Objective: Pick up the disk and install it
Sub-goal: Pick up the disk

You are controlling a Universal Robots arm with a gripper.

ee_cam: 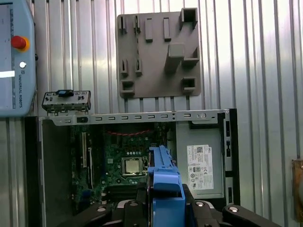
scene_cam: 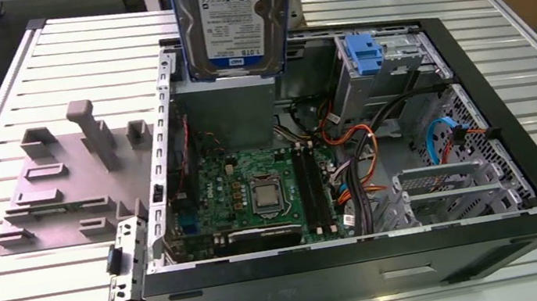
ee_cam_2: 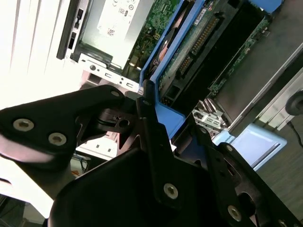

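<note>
The gripper (ee_cam: 164, 209) clamps the disk (scene_cam: 232, 21); at the exterior view's upper centre it stands upright, long axis vertical, label facing the camera.

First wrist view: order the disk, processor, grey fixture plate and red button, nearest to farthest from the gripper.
1. disk, held in the gripper
2. processor, inside the case
3. grey fixture plate, beyond the case
4. red button, on the pendant
</note>
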